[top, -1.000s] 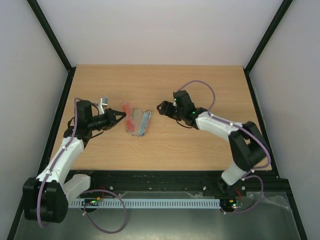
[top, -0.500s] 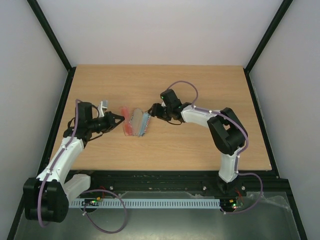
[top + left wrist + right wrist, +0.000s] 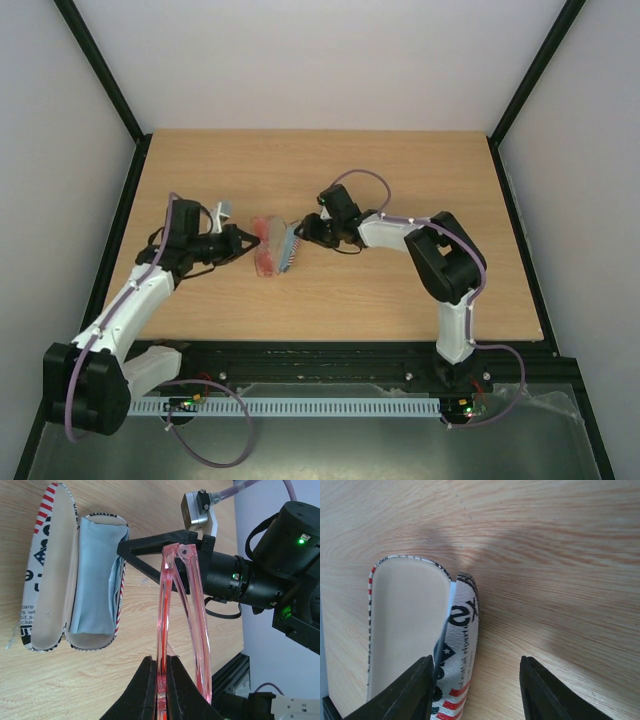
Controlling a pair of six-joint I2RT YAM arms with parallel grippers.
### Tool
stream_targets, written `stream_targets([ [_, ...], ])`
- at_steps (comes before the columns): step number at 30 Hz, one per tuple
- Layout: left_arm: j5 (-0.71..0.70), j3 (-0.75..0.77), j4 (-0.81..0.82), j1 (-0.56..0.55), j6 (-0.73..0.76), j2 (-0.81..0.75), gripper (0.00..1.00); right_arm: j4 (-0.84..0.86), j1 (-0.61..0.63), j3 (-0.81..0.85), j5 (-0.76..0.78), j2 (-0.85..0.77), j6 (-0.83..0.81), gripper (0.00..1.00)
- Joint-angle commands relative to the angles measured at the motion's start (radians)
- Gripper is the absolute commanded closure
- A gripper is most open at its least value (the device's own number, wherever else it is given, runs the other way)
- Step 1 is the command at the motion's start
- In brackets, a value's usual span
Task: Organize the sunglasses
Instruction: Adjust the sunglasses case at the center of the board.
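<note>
My left pincer [image 3: 160, 667] is clamping the sunglasses [image 3: 161, 605] by their frame, holding them just beside the open case [image 3: 47, 595]. My right pincer [image 3: 476, 685] is standing apart, straddling one half of the case. Next, I judge, I am steadying the case and lowering the sunglasses lengthwise onto the cloth [image 3: 95, 585].

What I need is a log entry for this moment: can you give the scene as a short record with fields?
left gripper: shut on the sunglasses
right gripper: open, straddling one side of the case
case: lying open, light blue cloth in one half
sunglasses: outside the case, beside it
</note>
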Motion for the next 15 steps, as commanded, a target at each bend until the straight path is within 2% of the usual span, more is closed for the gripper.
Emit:
stream_targets([
  [1,-0.075,0.057,-0.049,-0.040,0.027,0.034,0.98,0.042,0.006,-0.030,-0.019,0.013,0.012,0.55],
  [15,-0.328,0.348,-0.277,-0.229,0.193,0.287,0.98,0.186,-0.011,-0.178,-0.043,-0.031,0.031,0.57],
])
